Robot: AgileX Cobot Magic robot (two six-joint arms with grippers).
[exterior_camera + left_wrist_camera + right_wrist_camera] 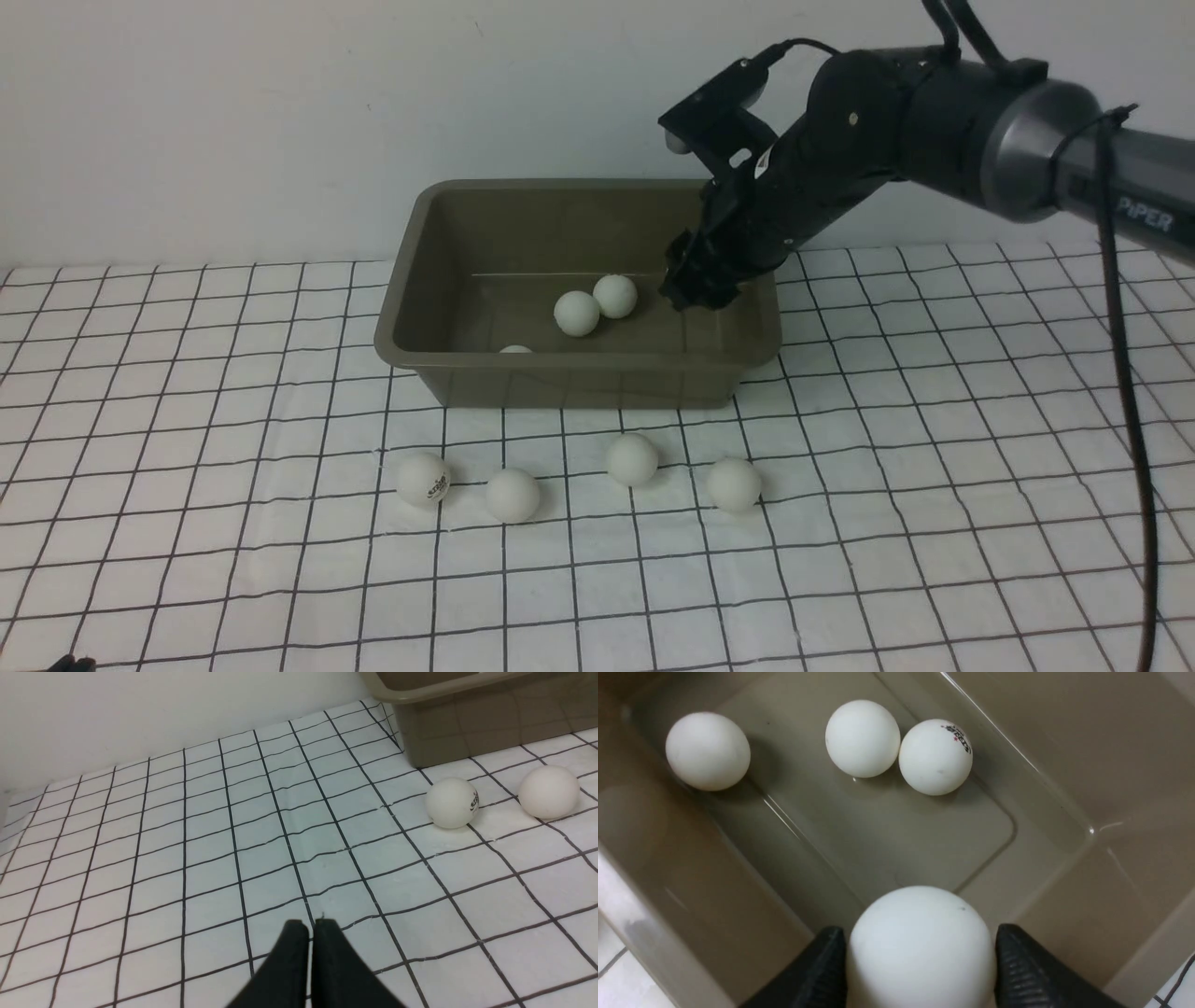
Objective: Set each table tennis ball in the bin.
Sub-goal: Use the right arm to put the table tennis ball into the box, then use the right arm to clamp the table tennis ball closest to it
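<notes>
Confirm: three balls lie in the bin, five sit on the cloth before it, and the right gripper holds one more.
Four balls, not five, sit on the cloth before the bin; the front view shows it. Three inside and one in the right gripper are correct.

From the front, the bin's point(579, 378) near wall hid all but the top of one ball point(515, 349). The gripped ball point(920, 947) ran off the right wrist view's edge. The left wrist view cropped the bin; a ball's logo point(474, 800) was unreadably small.
</notes>
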